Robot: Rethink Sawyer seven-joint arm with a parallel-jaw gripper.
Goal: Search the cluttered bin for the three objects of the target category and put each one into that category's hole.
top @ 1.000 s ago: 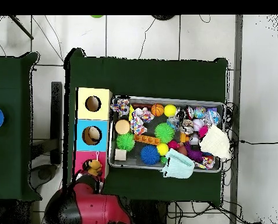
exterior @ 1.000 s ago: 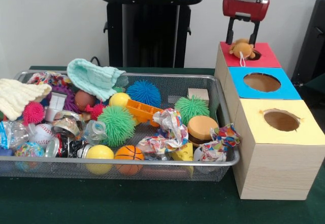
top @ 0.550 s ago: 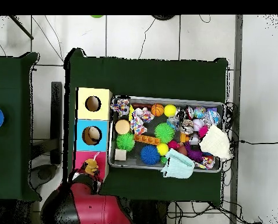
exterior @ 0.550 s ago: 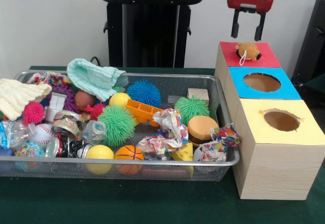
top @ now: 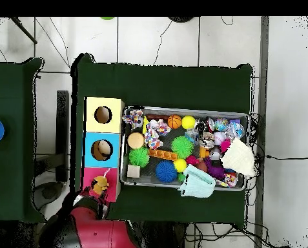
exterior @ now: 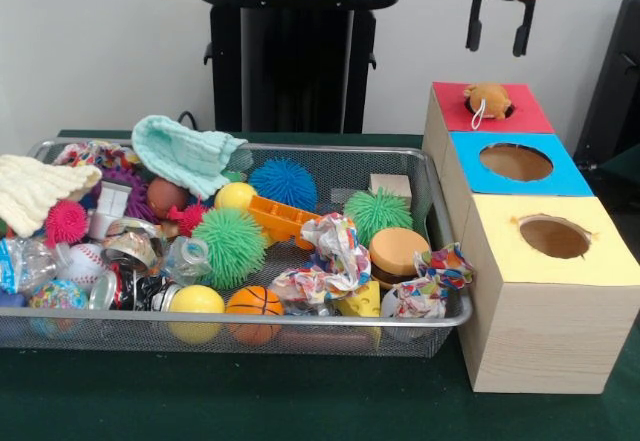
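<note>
A small orange plush toy [exterior: 487,99] with a white loop sits in the hole of the red box top [exterior: 520,111]; from overhead the plush toy [top: 100,183] lies on the red section [top: 92,175]. My gripper [exterior: 496,35] hangs open well above it, holding nothing. In the overhead view the red arm body [top: 95,223] and dark gripper fingers show near the red section. The blue hole [exterior: 515,161] and yellow hole [exterior: 553,236] lie nearer. The wire bin [exterior: 445,261] holds spiky balls, sports balls, crumpled wrappers and cloths.
A wooden box [exterior: 540,331] with three coloured tops stands right of the bin. A mint cloth [exterior: 185,153] and a cream cloth [exterior: 35,189] hang over the bin rim. A black stand [exterior: 295,51] rises behind the bin.
My open gripper rose straight up above the plush toy at the red hole. The toy stays resting in the hole.
</note>
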